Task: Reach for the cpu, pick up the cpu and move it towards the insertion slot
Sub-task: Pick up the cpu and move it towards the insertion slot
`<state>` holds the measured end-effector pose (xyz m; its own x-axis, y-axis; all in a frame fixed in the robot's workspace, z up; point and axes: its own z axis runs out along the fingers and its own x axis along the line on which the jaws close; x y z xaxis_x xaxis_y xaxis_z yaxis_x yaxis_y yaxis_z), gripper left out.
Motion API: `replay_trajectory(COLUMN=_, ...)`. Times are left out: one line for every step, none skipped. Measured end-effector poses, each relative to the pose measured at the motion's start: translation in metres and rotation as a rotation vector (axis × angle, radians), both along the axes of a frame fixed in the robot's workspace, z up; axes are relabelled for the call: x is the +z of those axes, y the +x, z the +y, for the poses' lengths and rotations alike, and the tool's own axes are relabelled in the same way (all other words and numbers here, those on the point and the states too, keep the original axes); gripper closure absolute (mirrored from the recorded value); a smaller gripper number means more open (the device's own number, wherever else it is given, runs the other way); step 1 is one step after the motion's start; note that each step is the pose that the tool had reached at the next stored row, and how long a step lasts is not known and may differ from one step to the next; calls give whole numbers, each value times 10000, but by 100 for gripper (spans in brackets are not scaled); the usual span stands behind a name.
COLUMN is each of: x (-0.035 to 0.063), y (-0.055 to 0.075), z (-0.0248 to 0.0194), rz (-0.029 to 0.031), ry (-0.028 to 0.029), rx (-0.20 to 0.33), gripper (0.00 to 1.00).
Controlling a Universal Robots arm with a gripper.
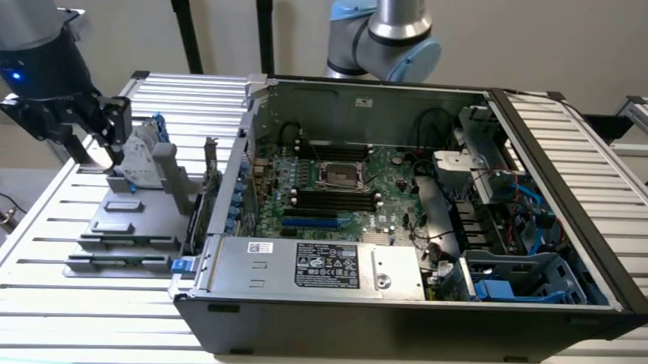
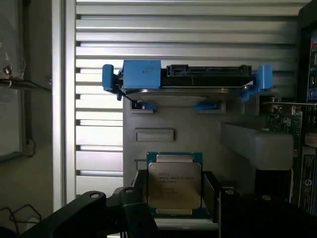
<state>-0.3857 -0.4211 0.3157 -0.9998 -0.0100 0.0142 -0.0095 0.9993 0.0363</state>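
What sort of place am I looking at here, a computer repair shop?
Probably a robotics lab or test bench rather than a shop: a robot arm stands beside an opened desktop computer on a slatted metal table, with computer parts in a grey holder.

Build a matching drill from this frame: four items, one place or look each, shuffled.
1 cpu
2 insertion slot
3 hard drive
4 end effector

A blue frame
B on the motherboard inside the case
C black, hanging over the grey fixture
D small silvery square, printed top

Pairs: 1-D, 2-B, 3-A, 4-C
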Motion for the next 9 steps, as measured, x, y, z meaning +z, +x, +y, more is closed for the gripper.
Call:
replay_trajectory(x=48, y=45, z=-1, rz=1, ry=-1, rx=0, gripper=46)
replay_trajectory(x=94, y=90, z=-2, rz=4, ry=-2, rx=0, gripper=46)
replay_trajectory(x=139, y=135, z=-3, rz=2, ry=-1, rx=0, gripper=46)
replay_trajectory(x=185, y=180, z=-5, rz=4, ry=-2, rx=-1, gripper=46)
replay_trajectory(x=230, y=225, z=-7, rz=5, ry=3, rx=0, gripper=46)
replay_trajectory(x=274, y=270, z=-10, rz=4, ry=11, rx=0, gripper=46)
replay_trajectory(x=322, y=318, z=-13, rz=3, ry=20, rx=0, gripper=46)
replay_trajectory(x=367, y=363, z=-16, rz=4, ry=26, rx=1, gripper=46)
replay_trajectory(x=410, y=409, z=-19, rz=3, ry=39, rx=0, gripper=46)
